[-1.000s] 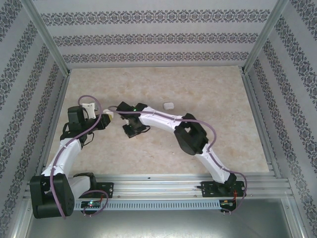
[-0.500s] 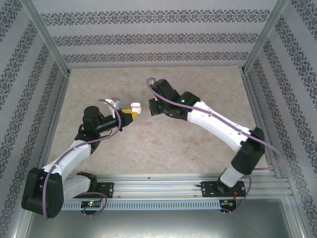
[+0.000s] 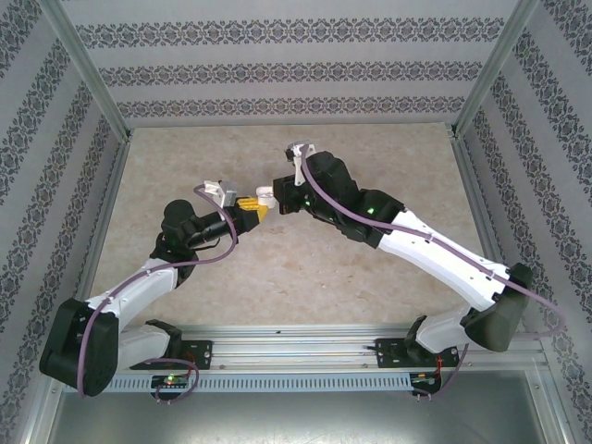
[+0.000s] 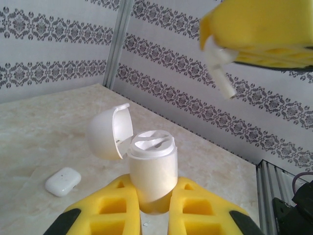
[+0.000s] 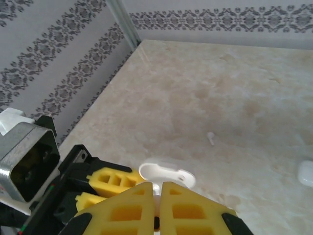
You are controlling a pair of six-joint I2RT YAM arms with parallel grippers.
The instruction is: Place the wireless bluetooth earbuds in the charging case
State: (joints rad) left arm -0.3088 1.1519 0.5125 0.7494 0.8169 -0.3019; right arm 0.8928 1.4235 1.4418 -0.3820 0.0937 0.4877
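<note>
Beige tabletop [image 3: 416, 157], walled: above its middle, left gripper [image 4: 151, 196] clamps the open case [image 4: 151, 164] upright; right gripper [image 5: 157, 196] pinches an earbud [image 4: 218, 68] by its head, stem free: light, glossy, likely slippery.

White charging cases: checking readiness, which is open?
The white rounded plastic case in the left tool, lid flipped back; the other case on the table is shut.

Legible markings: none found.

- Charging case [image 4: 149, 166], lid open: plain white, no print readable.
- Earbud [image 4: 220, 73]: plain white, too small to show any mark.
- Closed case [image 4: 63, 181] on the table [image 4: 39, 127]: no logo readable.
- Walls [image 3: 277, 69]: repeating dark ornamental bands, no letters or numerals.
- Circuit board [image 3: 173, 379] at the left arm's base: too small to read.
</note>
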